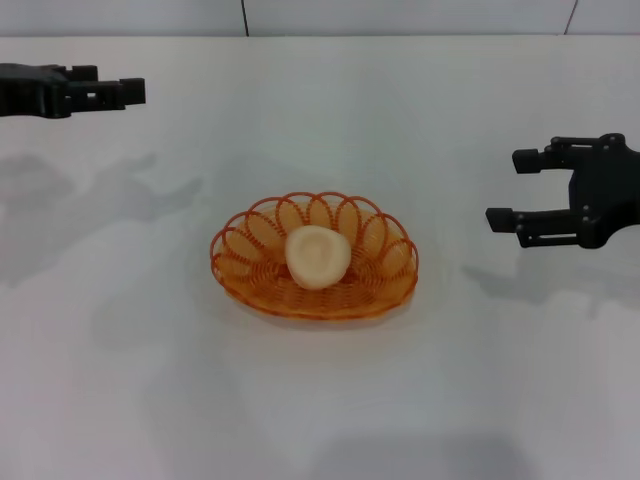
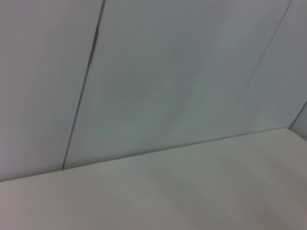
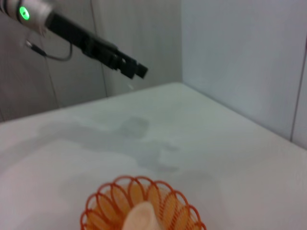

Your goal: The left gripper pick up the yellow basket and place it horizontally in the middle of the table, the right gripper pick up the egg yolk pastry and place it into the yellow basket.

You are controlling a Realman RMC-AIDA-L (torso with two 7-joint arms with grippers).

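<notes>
The yellow basket (image 1: 314,268) lies flat and lengthwise across the middle of the white table (image 1: 320,400). The egg yolk pastry (image 1: 318,256) sits inside it, at its centre. My right gripper (image 1: 514,190) is open and empty, held above the table to the right of the basket and well apart from it. My left gripper (image 1: 122,88) is open and empty at the far left back, far from the basket. The right wrist view shows the basket (image 3: 112,203), the pastry (image 3: 140,218) and the left gripper (image 3: 136,70) beyond them. The left wrist view shows only the table and the wall.
A pale panelled wall (image 1: 320,15) runs along the table's back edge. The table's right edge and a side wall (image 3: 240,57) show in the right wrist view. Nothing else stands on the table.
</notes>
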